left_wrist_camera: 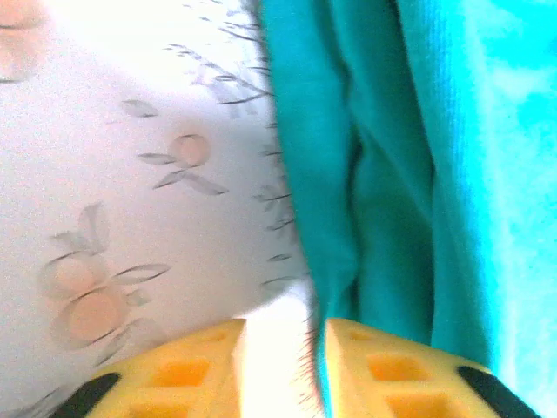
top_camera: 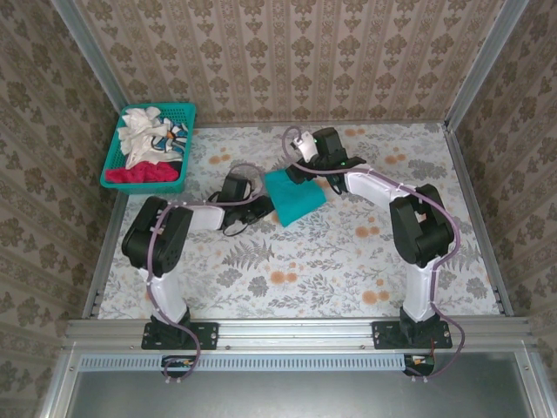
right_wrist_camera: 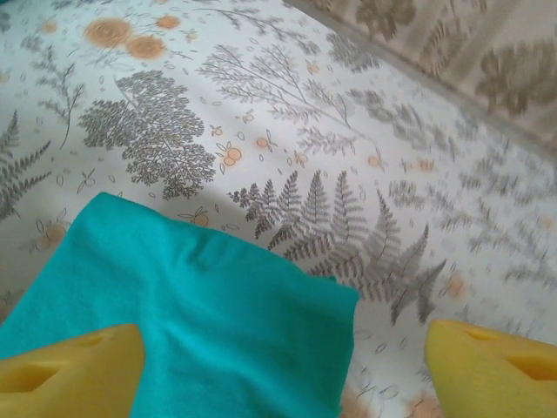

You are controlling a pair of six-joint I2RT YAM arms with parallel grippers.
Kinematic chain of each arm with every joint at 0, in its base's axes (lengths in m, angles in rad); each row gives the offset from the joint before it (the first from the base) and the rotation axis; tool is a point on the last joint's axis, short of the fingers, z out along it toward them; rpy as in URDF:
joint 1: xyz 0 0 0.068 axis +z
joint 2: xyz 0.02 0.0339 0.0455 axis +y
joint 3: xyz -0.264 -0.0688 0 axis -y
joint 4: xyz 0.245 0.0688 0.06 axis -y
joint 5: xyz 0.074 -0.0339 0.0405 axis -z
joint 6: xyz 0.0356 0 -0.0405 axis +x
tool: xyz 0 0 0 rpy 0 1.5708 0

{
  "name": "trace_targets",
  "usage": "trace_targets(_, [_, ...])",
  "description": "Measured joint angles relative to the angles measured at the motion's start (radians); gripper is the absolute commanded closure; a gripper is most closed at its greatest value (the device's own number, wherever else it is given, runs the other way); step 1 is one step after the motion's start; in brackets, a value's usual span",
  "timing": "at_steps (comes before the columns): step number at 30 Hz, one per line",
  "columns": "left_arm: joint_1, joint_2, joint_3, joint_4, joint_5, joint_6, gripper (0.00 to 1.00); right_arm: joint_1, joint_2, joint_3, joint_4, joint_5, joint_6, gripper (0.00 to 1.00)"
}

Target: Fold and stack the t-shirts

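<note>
Gaping over teal t-shirt [right_wrist_camera: 200, 322], right gripper [right_wrist_camera: 283, 370]; overhead adds basket [top_camera: 111, 150].

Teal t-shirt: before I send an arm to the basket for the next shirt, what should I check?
1. Right hand open: ok, jaws wide apart above a corner of the teal t-shirt.
2. Left hand free of cloth: cannot tell; jaws slightly parted, with the shirt's edge right at the gap.
3. Teal t-shirt folded flat on the table: ok, a compact rectangle.
4. Other shirts folded: not ok; the red shirt and white shirt lie bunched in the basket.
</note>
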Motion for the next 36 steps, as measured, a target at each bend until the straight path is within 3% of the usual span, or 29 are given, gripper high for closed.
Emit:
trace_targets(8, [-0.008,-0.151,-0.011,-0.127,-0.121,0.053,0.38,-0.02,0.014,-0.038,-0.074,-0.005,0.309,0.46])
trace_targets(12, [-0.029,-0.155,0.037,-0.14,-0.133,0.07,0.34,-0.027,0.021,-0.117,-0.074,-0.005,0.413,0.6])
trace_targets(17, [-0.037,-0.134,0.085,-0.143,-0.129,0.084,0.34,-0.029,0.004,-0.266,-0.019,-0.005,0.541,0.69])
trace_targets(22, [-0.037,-0.093,0.114,-0.151,-0.116,0.095,0.33,-0.029,-0.102,-0.416,0.023,-0.016,0.647,0.63])
trace_targets(26, [-0.042,-0.058,0.145,-0.158,-0.097,0.106,0.32,-0.02,-0.187,-0.481,0.014,-0.022,0.673,0.39])
trace_targets(29, [-0.049,-0.048,0.158,-0.158,-0.089,0.113,0.32,-0.021,-0.237,-0.48,0.018,-0.01,0.655,0.31])
trace_targets(32, [-0.053,-0.047,0.174,-0.159,-0.082,0.126,0.32,-0.036,-0.268,-0.479,0.043,0.0,0.665,0.29])
trace_targets(36, [-0.054,-0.003,0.253,-0.172,-0.072,0.15,0.48,-0.073,-0.25,-0.442,0.057,0.003,0.707,0.41])
